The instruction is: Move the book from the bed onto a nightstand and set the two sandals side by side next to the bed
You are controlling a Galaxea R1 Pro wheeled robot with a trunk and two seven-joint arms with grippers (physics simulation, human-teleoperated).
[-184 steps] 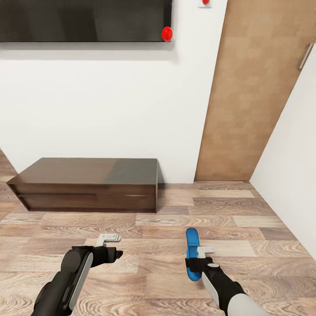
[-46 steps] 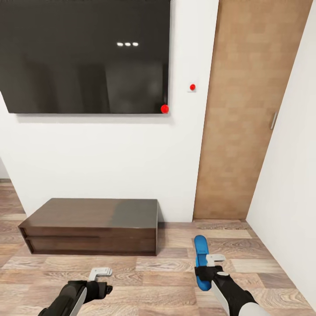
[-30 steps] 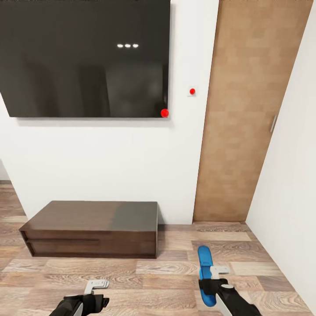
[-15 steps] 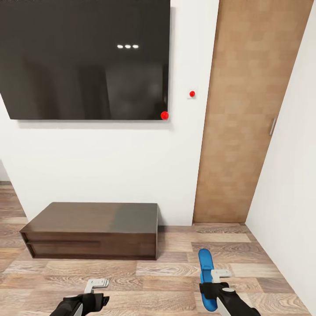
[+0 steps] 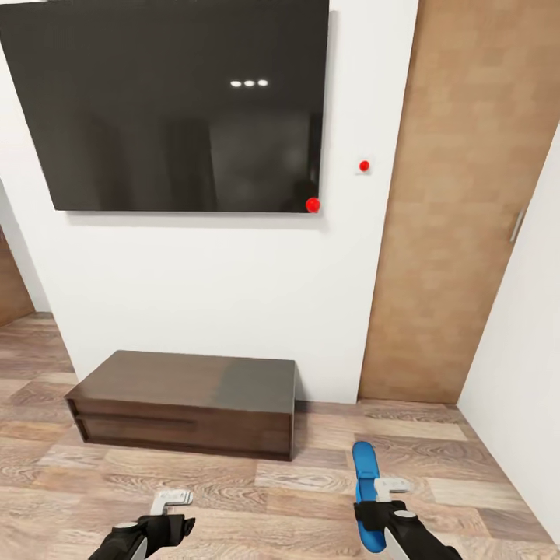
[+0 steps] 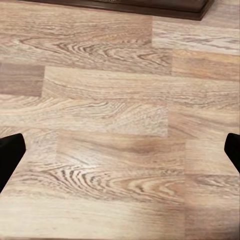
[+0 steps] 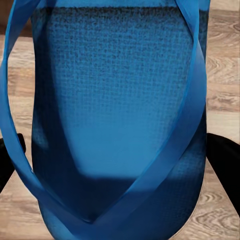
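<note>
Wood-plank floor (image 5: pixel 233 482) spreads under you toward a white wall (image 5: pixel 218 295), TV (image 5: pixel 187 109), low cabinet (image 5: pixel 187 400) and door (image 5: pixel 467 202); your right gripper (image 5: pixel 373 509) clamps a blue sandal (image 5: pixel 364 474), your left gripper (image 5: pixel 173 502) hangs spread, empty.

1. Head camera, high, faces the white wall (image 5: pixel 210 295) and plank floor (image 5: pixel 233 490).
2. Left wrist camera looks down, close, on that same floor (image 6: pixel 120 125).
3. Right wrist camera sits tight against a blue sandal (image 7: pixel 120 125).

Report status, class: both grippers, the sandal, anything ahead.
Right gripper shut on blue sandal, held above the floor. Left gripper open, nothing between its fingers. Low dark cabinet, wall and TV ahead.
</note>
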